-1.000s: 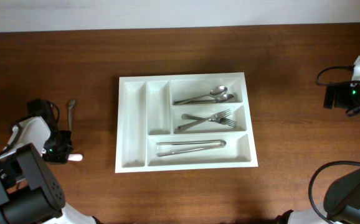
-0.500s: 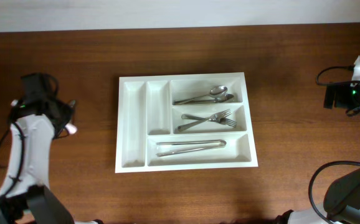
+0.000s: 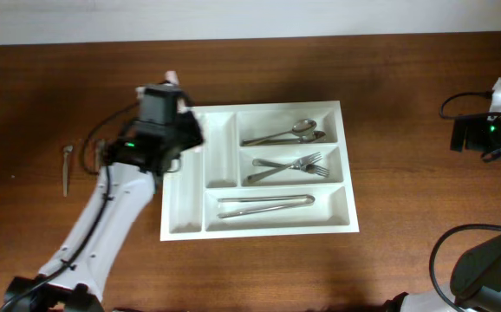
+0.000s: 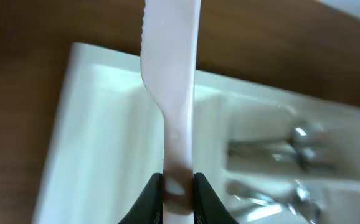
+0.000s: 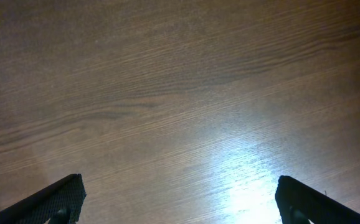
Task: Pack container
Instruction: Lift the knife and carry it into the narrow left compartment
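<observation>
Bright, even light; glare on table [image 5: 245, 183]; L-wrist view blurry.

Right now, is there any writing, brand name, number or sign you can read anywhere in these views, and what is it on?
No text can be read in any view.
The container is plain white.
The white plastic knife in the left tool shows no mark.
The metal cutlery is too small to show any stamp.
The wooden table bears no label.
</observation>
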